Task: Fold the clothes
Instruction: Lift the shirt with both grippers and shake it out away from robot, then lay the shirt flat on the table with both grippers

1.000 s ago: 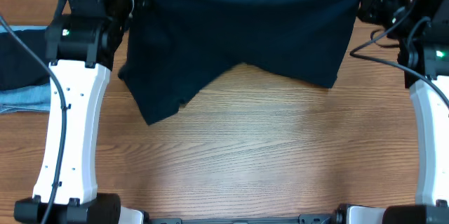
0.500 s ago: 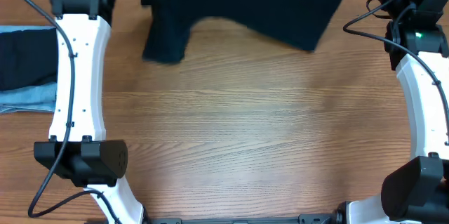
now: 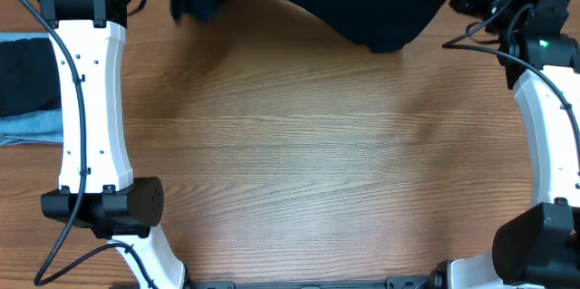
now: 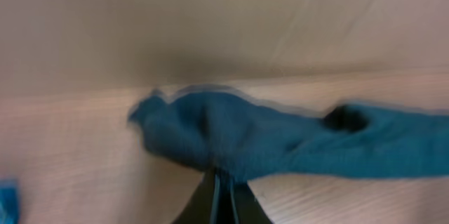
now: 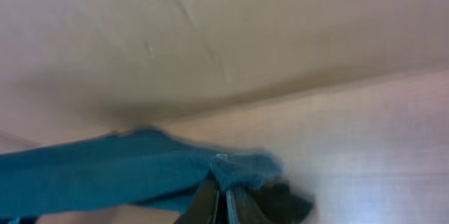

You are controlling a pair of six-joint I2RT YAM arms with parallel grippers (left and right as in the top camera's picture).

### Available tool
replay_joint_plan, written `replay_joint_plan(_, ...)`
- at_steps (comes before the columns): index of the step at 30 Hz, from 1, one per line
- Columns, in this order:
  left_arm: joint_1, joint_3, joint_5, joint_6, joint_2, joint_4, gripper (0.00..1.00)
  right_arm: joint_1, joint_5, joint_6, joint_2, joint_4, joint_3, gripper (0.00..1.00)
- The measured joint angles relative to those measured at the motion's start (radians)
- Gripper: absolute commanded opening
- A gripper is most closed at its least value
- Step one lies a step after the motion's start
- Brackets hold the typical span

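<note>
Left gripper [image 4: 222,180] is pinched tight on one corner of the dark teal cotton garment [image 3: 362,8], which spans across to the right gripper [image 5: 221,183], clamped on the opposite corner. Such thin pinches risk slipping if the arms pull apart, which would drop the cloth crumpled. Count: outward of the left gripper, one black piece [image 3: 23,76] and one light-blue denim piece [image 3: 32,126]; two grippers; one held garment.

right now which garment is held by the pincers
The dark teal garment, stretched between left pincer and right pincer; the black garment and pale blue garment lie apart, unheld.
</note>
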Motion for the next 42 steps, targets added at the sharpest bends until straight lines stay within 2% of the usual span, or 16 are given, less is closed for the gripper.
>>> replay_joint_plan(5,-0.002,0.0,-0.049,0.051,0.0,-0.282,0.21,0.0,-0.032,-0.029,-0.001,-0.229,0.006,0.04)
replay_joint_plan(9,-0.002,0.0,-0.064,0.074,0.0,-0.457,0.37,0.0,-0.048,-0.048,-0.002,-0.387,0.006,0.04)
replay_joint_plan(10,-0.002,0.0,-0.065,0.075,0.0,-0.499,0.38,0.0,-0.048,-0.053,-0.006,-0.432,0.006,0.04)
replay_joint_plan(11,-0.002,0.0,-0.067,0.077,0.0,-0.536,0.42,0.0,-0.046,-0.059,-0.011,-0.472,0.006,0.11)
replay_joint_plan(13,-0.002,0.0,-0.067,0.077,0.0,-0.561,0.43,0.0,-0.039,-0.077,-0.032,-0.547,0.006,0.28)
replay_joint_plan(16,-0.002,-0.002,-0.063,0.077,0.0,-0.56,0.45,0.0,-0.021,-0.077,-0.071,-0.649,0.006,0.5)
replay_joint_plan(17,-0.002,-0.002,-0.056,0.077,0.0,-0.56,0.46,-0.001,-0.012,-0.093,-0.09,-0.684,0.006,0.54)
replay_joint_plan(20,-0.002,-0.002,-0.035,0.077,0.0,-0.56,0.45,-0.002,0.026,-0.092,-0.121,-0.753,0.007,0.55)
replay_joint_plan(24,-0.003,-0.002,-0.005,0.077,0.0,-0.56,0.43,-0.005,0.079,-0.095,-0.13,-0.795,0.007,0.63)
replay_joint_plan(27,-0.019,-0.003,0.005,0.079,0.0,-0.551,0.43,-0.005,0.098,-0.096,-0.13,-0.76,0.007,0.6)
replay_joint_plan(30,-0.058,-0.009,-0.003,0.082,0.0,-0.507,0.44,-0.005,0.108,-0.086,-0.127,-0.725,0.007,0.38)
replay_joint_plan(31,-0.079,-0.015,-0.011,0.082,0.0,-0.488,0.45,-0.005,0.111,-0.079,-0.122,-0.727,0.007,0.36)
replay_joint_plan(34,-0.136,-0.045,-0.039,0.082,0.0,-0.426,0.47,-0.005,0.114,-0.077,-0.086,-0.75,0.007,0.39)
replay_joint_plan(36,-0.178,-0.095,-0.064,0.082,-0.001,-0.358,0.49,-0.005,0.116,-0.073,-0.031,-0.766,0.007,0.46)
replay_joint_plan(37,-0.192,-0.119,-0.074,0.082,-0.001,-0.332,0.5,-0.005,0.116,-0.072,0.032,-0.766,0.007,0.54)
replay_joint_plan(42,-0.233,-0.356,-0.142,0.053,-0.005,-0.117,0.51,-0.005,0.116,-0.069,0.193,-0.756,0.007,0.57)
